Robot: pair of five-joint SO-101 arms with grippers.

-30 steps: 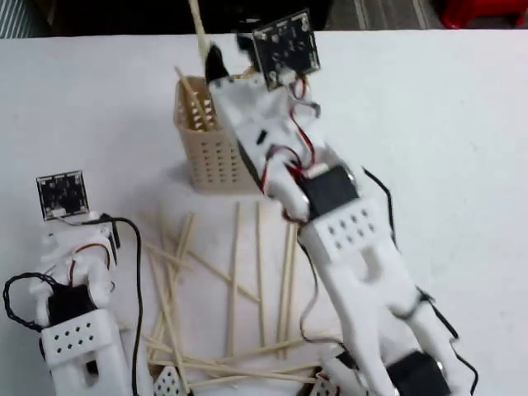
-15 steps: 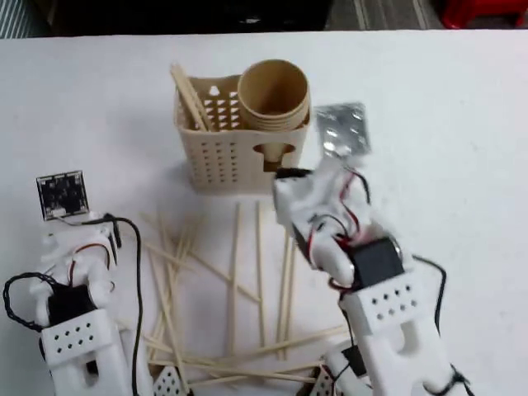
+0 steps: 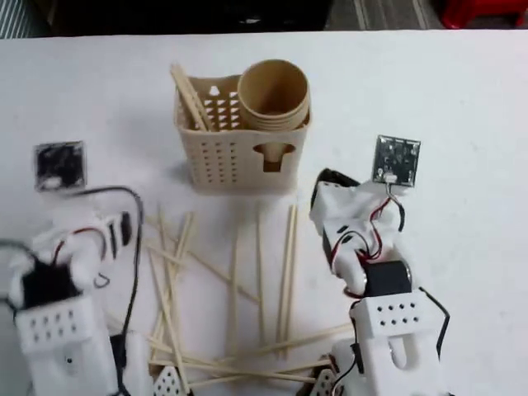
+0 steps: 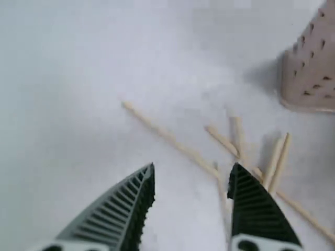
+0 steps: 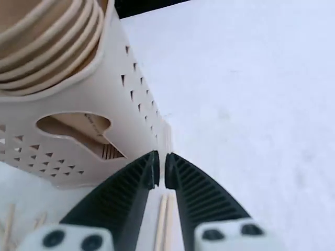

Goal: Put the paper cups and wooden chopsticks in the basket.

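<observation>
The left gripper [image 4: 193, 170] hangs empty with its jaws spread wide above thin pale wooden chopsticks [image 3: 233, 280] scattered on the white counter [image 3: 462, 107]. The right gripper [image 5: 161, 157], narrowed to a sliver and holding nothing, sits just before the beige perforated plastic basket [image 3: 219, 161]. The high view shows stacked tan paper cups [image 3: 276, 115] in one compartment and leaning chopsticks in the other. The right wrist view shows a cup's side through the handle cut-out [image 5: 73, 125].

White table [image 3: 462, 99], dark room behind.
Dark floor strip [image 3: 165, 15] along the top edge; red object [image 3: 483, 11] in the upper right corner.
</observation>
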